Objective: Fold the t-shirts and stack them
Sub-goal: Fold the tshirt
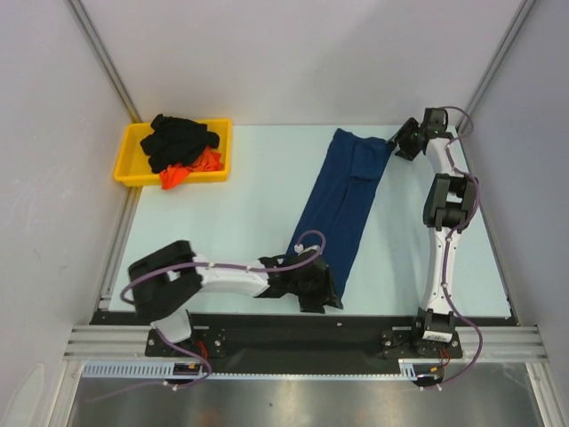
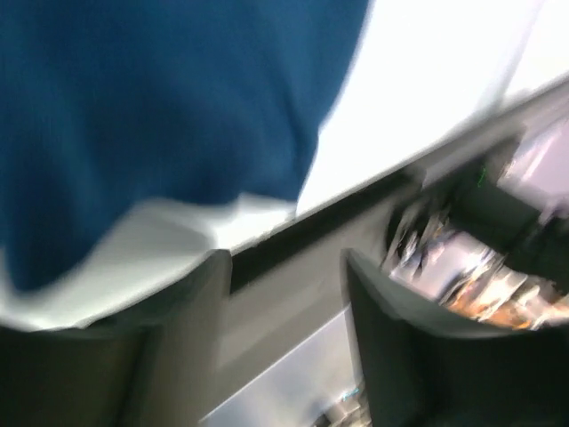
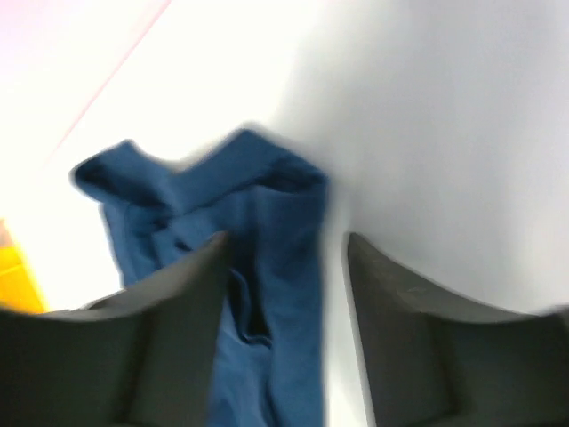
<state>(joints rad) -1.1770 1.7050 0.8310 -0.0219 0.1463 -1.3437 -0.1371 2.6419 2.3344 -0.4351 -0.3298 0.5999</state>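
The navy t-shirt [image 1: 342,209] is lying as a long folded strip on the table [image 1: 222,222], running from the L gripper [image 1: 318,289] out toward the R gripper [image 1: 400,142]. L gripper's fingers are standing apart w/ nothing btwn them, cloth's near end just ahead of the tips; wrist view's blurry. R gripper's fingers are spread too, shirt's far end showing btwn & ahead of them. Way off to the L gripper's left, the black t-shirt [image 1: 182,142] & the orange-red t-shirt [image 1: 178,175] are sitting heaped in the yellow tray [image 1: 124,166].
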